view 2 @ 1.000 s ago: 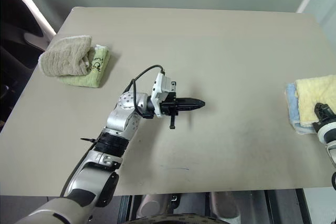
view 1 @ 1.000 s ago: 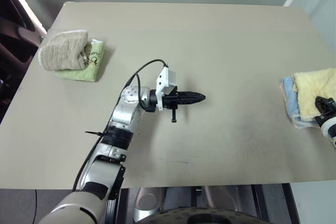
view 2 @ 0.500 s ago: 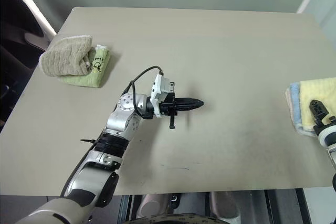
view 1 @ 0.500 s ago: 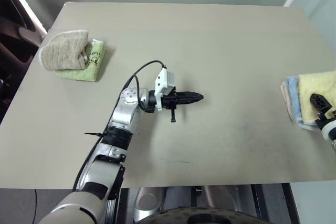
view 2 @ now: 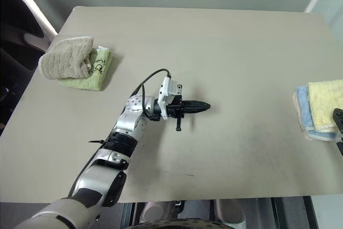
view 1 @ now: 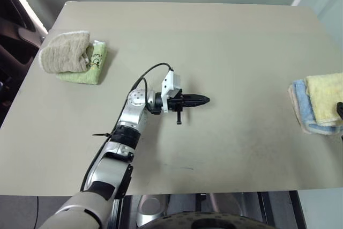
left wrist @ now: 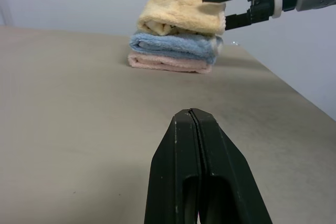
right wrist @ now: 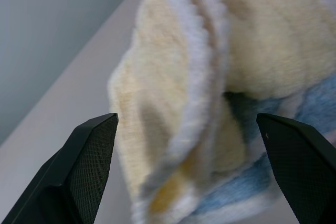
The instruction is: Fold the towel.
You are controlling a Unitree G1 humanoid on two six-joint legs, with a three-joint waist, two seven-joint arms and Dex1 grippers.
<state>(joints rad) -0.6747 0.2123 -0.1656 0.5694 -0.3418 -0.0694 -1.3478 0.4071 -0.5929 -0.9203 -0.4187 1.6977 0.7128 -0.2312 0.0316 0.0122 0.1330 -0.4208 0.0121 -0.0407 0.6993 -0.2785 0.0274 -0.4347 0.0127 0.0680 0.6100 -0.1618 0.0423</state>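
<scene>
The towel [view 1: 328, 96], pale yellow, lies folded on top of a small stack at the table's right edge; it is seen close up as towel [right wrist: 173, 103] in the right wrist view. My right gripper [left wrist: 216, 10] hangs open at the stack, with its fingers [right wrist: 89, 150] spread wide and the towel's folded edge loose between them. It is right at the cloth. My left gripper [view 1: 206, 99] is shut and empty at the middle of the table, pointing to the right toward the stack, its fingertips [left wrist: 181, 129] pressed together.
Under the yellow cloth lie a light blue folded towel [left wrist: 176, 45] and a pink one [left wrist: 168, 62]. At the far left a beige-brown towel [view 1: 65, 51] rests on a light green one [view 1: 88, 72]. The beige table [view 1: 241, 52] ends just past the stack.
My right gripper has moved to the right and is now open at the yellow towel's edge. The towel now lies flat on the stack. The left arm has stayed put.
</scene>
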